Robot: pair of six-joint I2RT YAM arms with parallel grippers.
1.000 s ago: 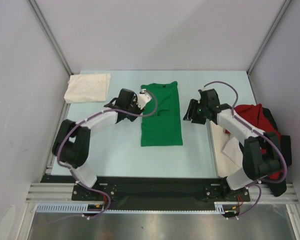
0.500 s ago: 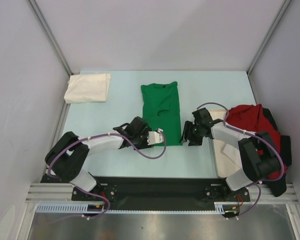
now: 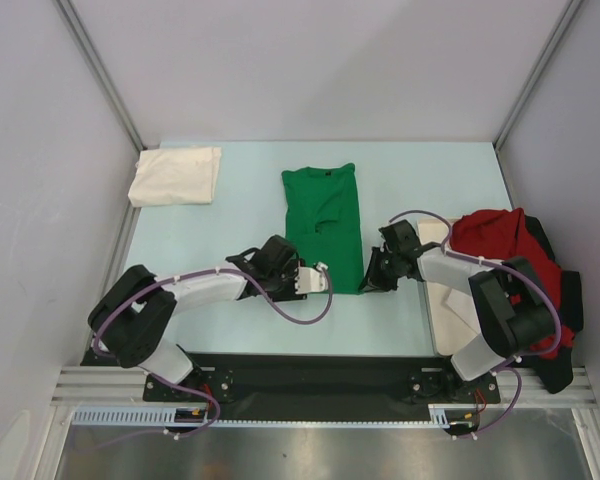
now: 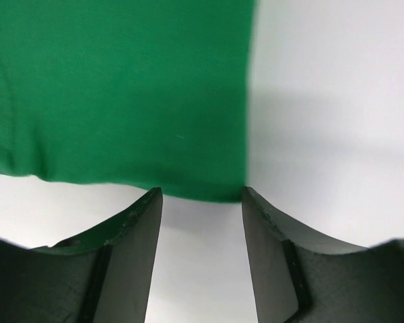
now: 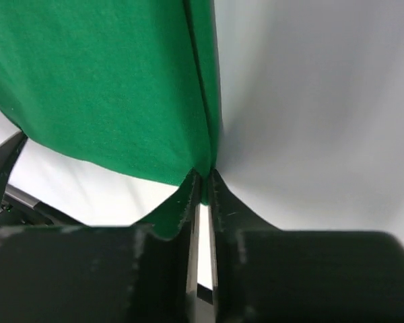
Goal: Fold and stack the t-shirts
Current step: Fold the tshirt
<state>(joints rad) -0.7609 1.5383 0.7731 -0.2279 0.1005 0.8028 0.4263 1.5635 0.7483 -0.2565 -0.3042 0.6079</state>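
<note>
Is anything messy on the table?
Yes. The red t-shirt and a dark t-shirt lie crumpled in a heap at the right edge of the table, while the cream t-shirt is folded and the green t-shirt lies flat.

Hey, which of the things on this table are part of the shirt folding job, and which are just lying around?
Part of the job:
green t-shirt
cream-white t-shirt
red t-shirt
dark t-shirt

Just lying about:
white tray, partly under the red t-shirt

Bright even light, soft shadows, wrist close-ups slightly blurred
</note>
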